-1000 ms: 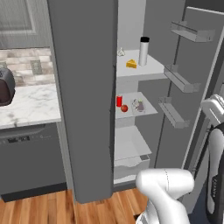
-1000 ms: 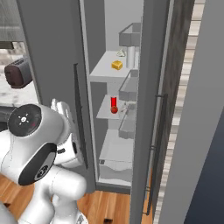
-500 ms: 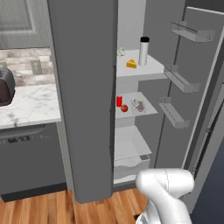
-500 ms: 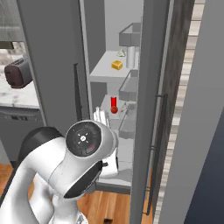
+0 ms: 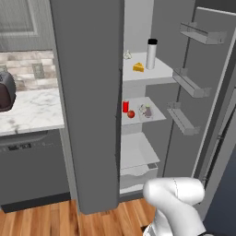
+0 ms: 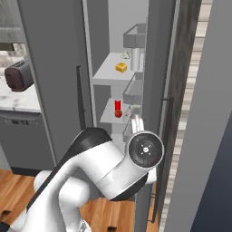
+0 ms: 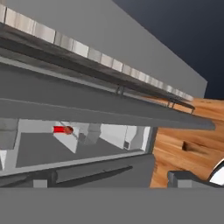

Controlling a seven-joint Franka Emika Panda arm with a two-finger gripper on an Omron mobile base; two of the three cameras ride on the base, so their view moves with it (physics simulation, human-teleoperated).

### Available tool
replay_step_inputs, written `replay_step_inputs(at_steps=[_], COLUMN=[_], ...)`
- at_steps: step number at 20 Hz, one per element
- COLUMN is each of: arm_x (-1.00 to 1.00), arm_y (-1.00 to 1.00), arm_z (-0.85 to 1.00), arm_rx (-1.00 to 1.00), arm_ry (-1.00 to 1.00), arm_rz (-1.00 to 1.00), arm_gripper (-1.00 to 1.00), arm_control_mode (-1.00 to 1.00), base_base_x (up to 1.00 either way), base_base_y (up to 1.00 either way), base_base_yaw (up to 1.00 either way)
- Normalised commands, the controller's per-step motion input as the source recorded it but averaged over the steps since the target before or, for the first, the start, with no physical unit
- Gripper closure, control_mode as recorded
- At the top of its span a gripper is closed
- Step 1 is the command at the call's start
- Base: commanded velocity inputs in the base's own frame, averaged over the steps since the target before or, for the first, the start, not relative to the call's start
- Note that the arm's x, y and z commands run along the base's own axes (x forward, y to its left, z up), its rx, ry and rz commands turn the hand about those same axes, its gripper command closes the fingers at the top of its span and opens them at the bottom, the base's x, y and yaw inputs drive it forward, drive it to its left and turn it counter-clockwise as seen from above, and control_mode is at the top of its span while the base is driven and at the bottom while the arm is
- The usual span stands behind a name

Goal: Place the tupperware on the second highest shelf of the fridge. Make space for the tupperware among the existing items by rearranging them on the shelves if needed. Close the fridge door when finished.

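Note:
The fridge [image 5: 87, 92] stands with its left door shut and its right fridge door [image 5: 207, 106] swung wide. On one shelf [image 5: 159, 73] are a yellow cheese wedge [image 5: 138, 67] and a tall silver cylinder [image 5: 151, 54]. On the shelf [image 5: 138, 120] below it sit a red can [image 5: 125, 106], a tomato [image 5: 131, 114] and a small grey tray that looks like the tupperware [image 5: 146, 111]. My gripper [image 7: 111, 181] is open and holds nothing. It is high in front of the fridge and rolled sideways. The can [image 7: 59, 129] is far ahead of it.
A dark red-fronted toaster [image 5: 5, 92] stands on the marble counter [image 5: 32, 113] left of the fridge, with a dishwasher front [image 5: 32, 170] under it. Clear bins [image 5: 191, 85] line the open door. My arm's elbow [image 6: 145, 149] is in front of the opening. Wood floor [image 5: 46, 221] lies below.
My arm has swung. Its link has left the right edge of the left base view. In the right base view its elbow has risen and moved right. The shelf items stayed put.

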Motion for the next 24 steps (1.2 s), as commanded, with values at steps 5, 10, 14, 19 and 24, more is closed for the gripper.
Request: replay_step_inputs(at_steps=[5,10,14,19,24], arm_x=[0.12,0.49,0.79,0.71,0.72], arm_y=[-0.82,-0.54,-0.13,-0.17,-0.25], arm_z=[-0.32,-0.42,-0.25,-0.14,-0.12], arm_rx=[0.13,0.14,0.09,0.1,0.11], arm_ry=[-0.01,-0.03,0.0,0.0,0.01], arm_rz=[0.0,0.03,0.13,0.14,0.12], arm_gripper=[-1.0,-1.0,-1.0,-1.0,-1.0], arm_control_mode=[-1.0,-1.0,-1.0,-1.0,-1.0], base_base_x=[0.0,0.0,0.0,0.0,0.0], base_base_y=[0.0,0.0,0.0,0.0,0.0], base_base_yaw=[0.0,0.0,0.0,0.0,0.0])
